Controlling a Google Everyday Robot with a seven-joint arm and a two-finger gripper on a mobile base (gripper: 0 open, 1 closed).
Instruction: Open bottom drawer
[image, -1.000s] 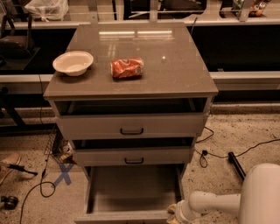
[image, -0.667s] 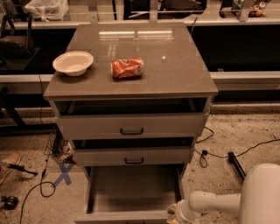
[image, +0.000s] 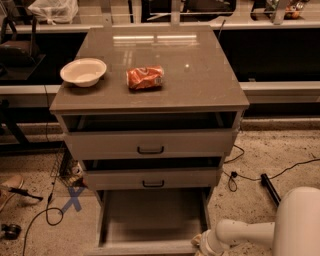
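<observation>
The bottom drawer (image: 150, 220) of the grey-beige cabinet stands pulled far out toward me, its plain grey inside showing; its front edge (image: 145, 247) runs along the lower frame edge and the handle is out of view. My white arm (image: 245, 232) reaches in from the lower right, and the gripper (image: 200, 245) is at the drawer's front right corner, mostly cut off by the frame edge.
The top drawer (image: 150, 142) and middle drawer (image: 152, 177) are each slightly open, with black bar handles. On the cabinet top (image: 200, 80) sit a white bowl (image: 83, 71) and an orange snack bag (image: 145, 77). Cables (image: 47, 210) and a blue X of tape (image: 72, 198) lie on the floor.
</observation>
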